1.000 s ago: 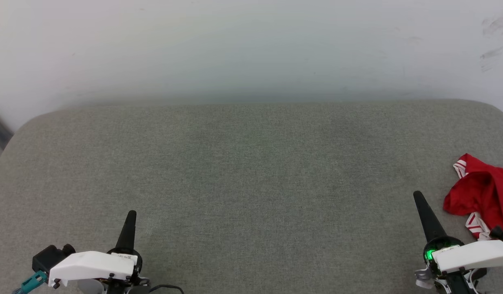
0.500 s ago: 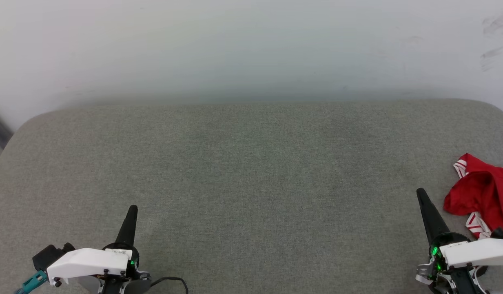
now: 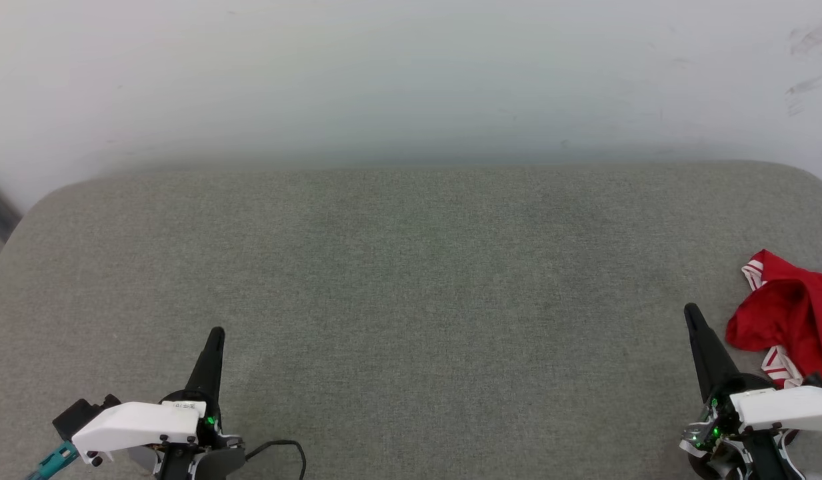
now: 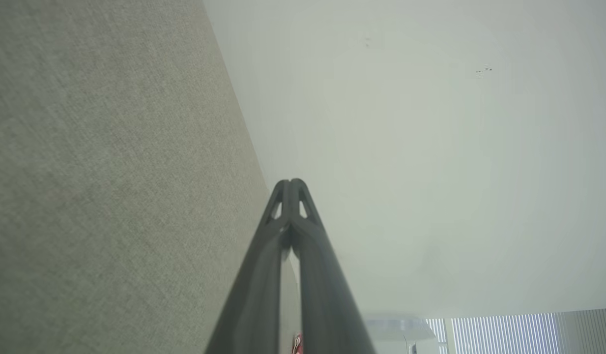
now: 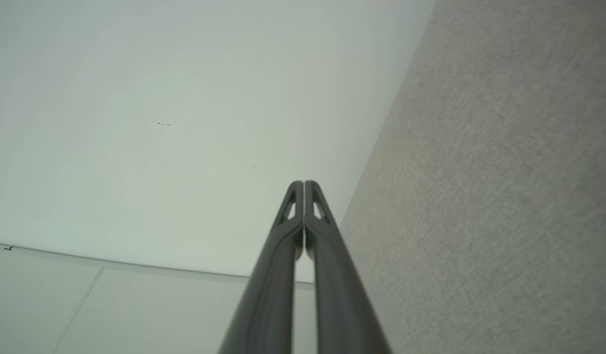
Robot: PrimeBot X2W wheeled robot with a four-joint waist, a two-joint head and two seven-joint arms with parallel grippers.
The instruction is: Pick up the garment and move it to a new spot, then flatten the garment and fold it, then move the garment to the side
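Both grippers have crept a little up the head view over the last second; the garment has not shifted.

Left gripper (image 3: 216, 332) and right gripper (image 3: 689, 309) hover well above the grey padded surface (image 3: 411, 267), each with its two fingers clenched together on nothing, tips touching in both wrist views. The garment (image 3: 794, 320) lies bunched at the surface's far right edge, just beside the right gripper, part of it cut off by the frame. Judgement: this fits cloth waiting to be picked up, or cloth already put aside. The visible part looks crumpled rather than folded, but too little shows to settle it. Either way the right arm is the near one, and its pointed tip should stay clear of the loose red fold to avoid snagging it.
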